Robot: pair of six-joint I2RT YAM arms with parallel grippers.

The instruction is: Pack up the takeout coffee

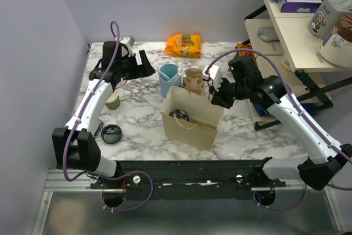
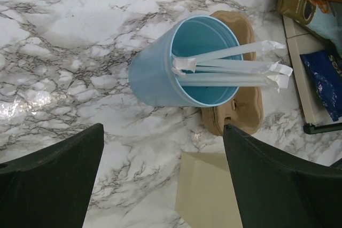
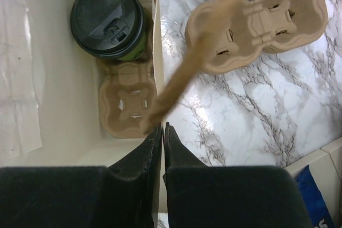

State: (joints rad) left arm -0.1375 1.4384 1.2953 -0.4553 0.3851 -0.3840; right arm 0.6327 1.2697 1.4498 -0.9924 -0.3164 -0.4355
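Note:
The takeout coffee [image 3: 109, 20], a green cup with a black lid, stands inside the tan paper bag [image 1: 190, 122] on a cardboard carrier [image 3: 127, 97]. Its lid shows in the top view [image 1: 180, 115] too. My right gripper [image 1: 213, 95] is shut on the bag's right rim [image 3: 156, 52], its fingertips [image 3: 155, 134] pinching the paper wall. My left gripper [image 1: 147, 69] is open and empty above the table, just left of the light-blue cup [image 2: 184, 62]. Nothing lies between its fingers [image 2: 283, 185].
The light-blue cup holds wrapped straws [image 2: 235, 65]. A second cardboard carrier [image 3: 262, 20] lies behind the bag. A lidless green-and-white cup [image 1: 113, 100] and a loose black lid [image 1: 111, 134] sit at the left. An orange snack bag [image 1: 184, 45] lies at the back. A shelf unit [image 1: 297, 31] stands at the right.

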